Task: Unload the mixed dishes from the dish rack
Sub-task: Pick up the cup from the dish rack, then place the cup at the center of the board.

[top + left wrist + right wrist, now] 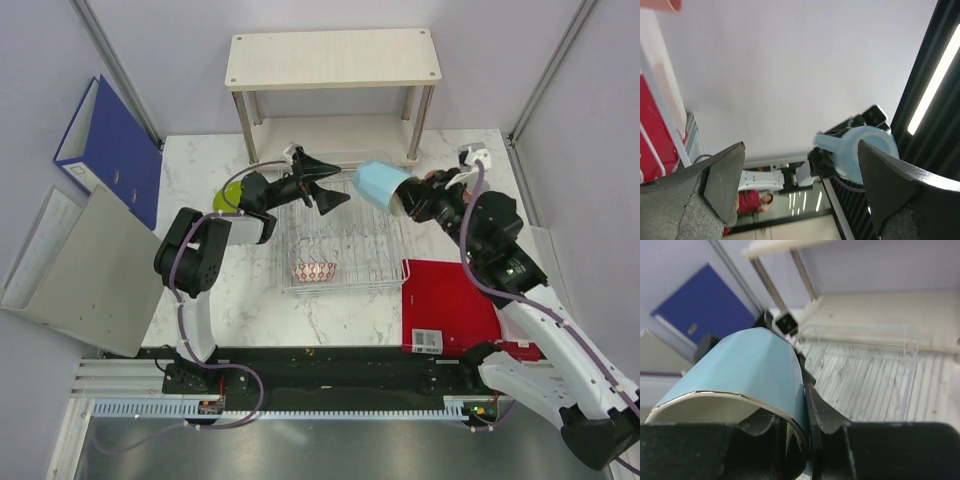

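The light blue cup (378, 186) is gripped by the right end effector (408, 196), which is closed on the cup's rim; in the right wrist view one finger (822, 412) is seen on the outside of the wall and the other inside the mouth. The cup is held in the air on its side, base towards the left, above the far right part of the dish rack (360, 250) and clear of its wires. The left end effector (330, 186) is wide open and empty, raised over the far left of the rack with its fingers pointed at the cup from just beside it.

As for progress, unloading is judged to be well advanced. Inside the rack only the small bowl (314, 271) is seen, resting near the near left corner, and the other wires look bare. A lime-green edge, taken to be the lime-green plate (231, 193), shows outside the rack on the left, mostly hidden behind the left arm. The remaining dishes cannot be made out in these views.

What is left, as far as can be judged: the cup is to be set down on the bench (250, 300) or the red mat (450, 290) to the right, or passed to the left end effector, and the bowl is to be taken out afterwards
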